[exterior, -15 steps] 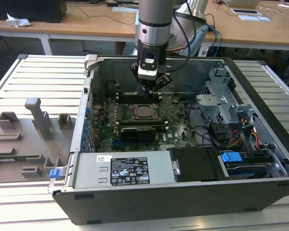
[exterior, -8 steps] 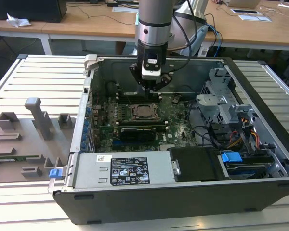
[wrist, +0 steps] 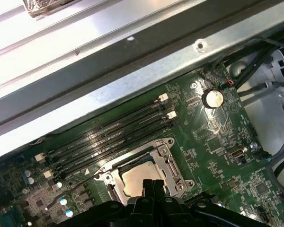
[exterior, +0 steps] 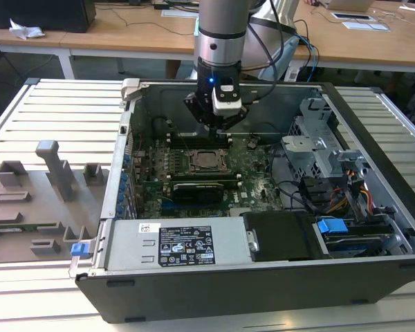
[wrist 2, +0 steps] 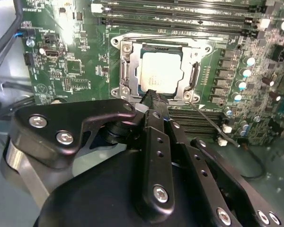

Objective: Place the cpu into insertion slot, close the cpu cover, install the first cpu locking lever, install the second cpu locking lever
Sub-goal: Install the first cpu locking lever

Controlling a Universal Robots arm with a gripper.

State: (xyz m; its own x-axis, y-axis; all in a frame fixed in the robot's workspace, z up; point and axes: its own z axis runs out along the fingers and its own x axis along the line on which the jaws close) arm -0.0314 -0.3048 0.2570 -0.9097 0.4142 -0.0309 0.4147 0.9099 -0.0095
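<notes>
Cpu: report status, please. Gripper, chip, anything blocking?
Gripper shut, tip at the cpu cover edge. Cpu seated, cover down over it. One locking lever sticking out sideways. No obstruction seen.

Lab: open computer case [exterior: 263,290] on slatted metal bench [exterior: 55,104], wooden desks [exterior: 124,31] behind.

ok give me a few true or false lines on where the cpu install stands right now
1. The cpu sits in the insertion slot. True.
2. The pincer holds the cpu up in the air. False: the cpu lies in the slot, and the pincer is at the slot's edge.
3. The cpu cover lies down around the cpu. True.
4. The computer case is closed. False: it is open, with the green board exposed.
</notes>
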